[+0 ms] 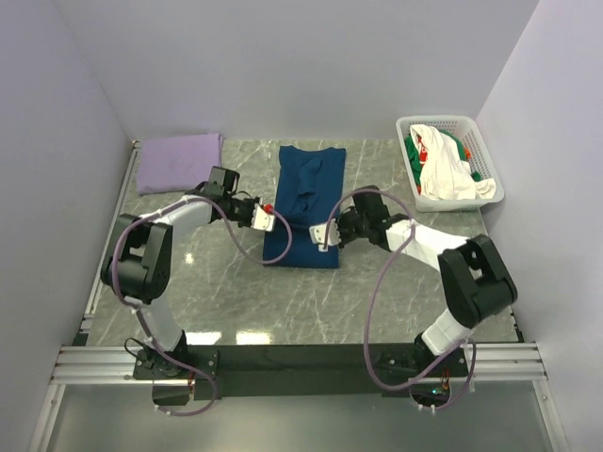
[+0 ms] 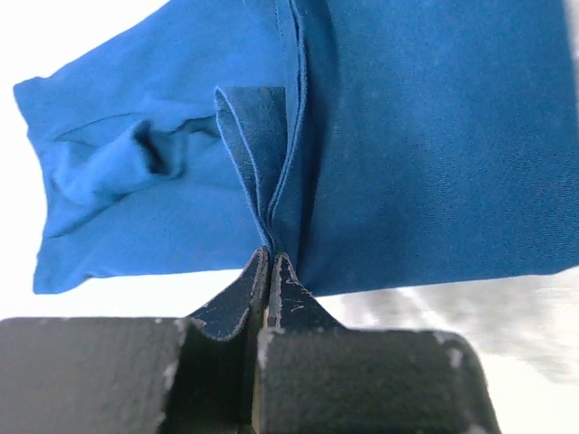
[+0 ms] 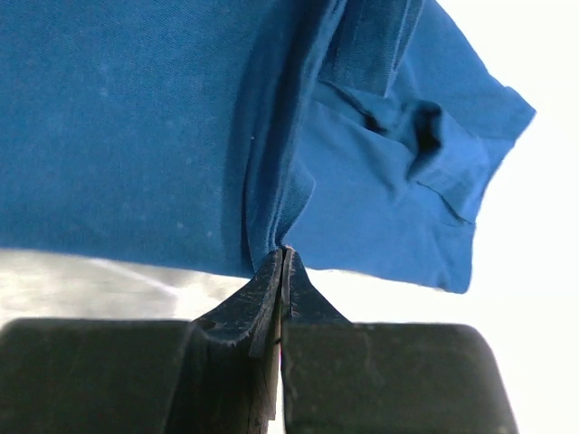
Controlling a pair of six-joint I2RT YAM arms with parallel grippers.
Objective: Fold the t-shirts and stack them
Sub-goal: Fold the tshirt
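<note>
**While the left gripper (image 1: 267,217) and the right gripper (image 1: 325,235) pinched its edges, the navy t-shirt (image 1: 306,202) lay mid-table**

Where the marble-patterned table (image 1: 283,292) opened out between the two arms, the navy t-shirt lay as a long, narrow strip running from the far side toward the bases, with its sleeves folded in. The left gripper was clenched on the shirt's left edge about midway along its length. In the left wrist view its fingers (image 2: 237,298) were pressed together, with a thin ridge of blue cloth caught between the tips. The right gripper was clamped the same way on the right edge about midway along, a pleat of fabric rising from its closed fingers (image 3: 253,298).

A pale lavender t-shirt (image 1: 179,162) lay folded flat at the far-left corner of the table, well apart from the navy one. At the far right stood a white lattice basket (image 1: 438,120) holding a heap of white and green t-shirts (image 1: 445,168) with red-orange patches.
</note>
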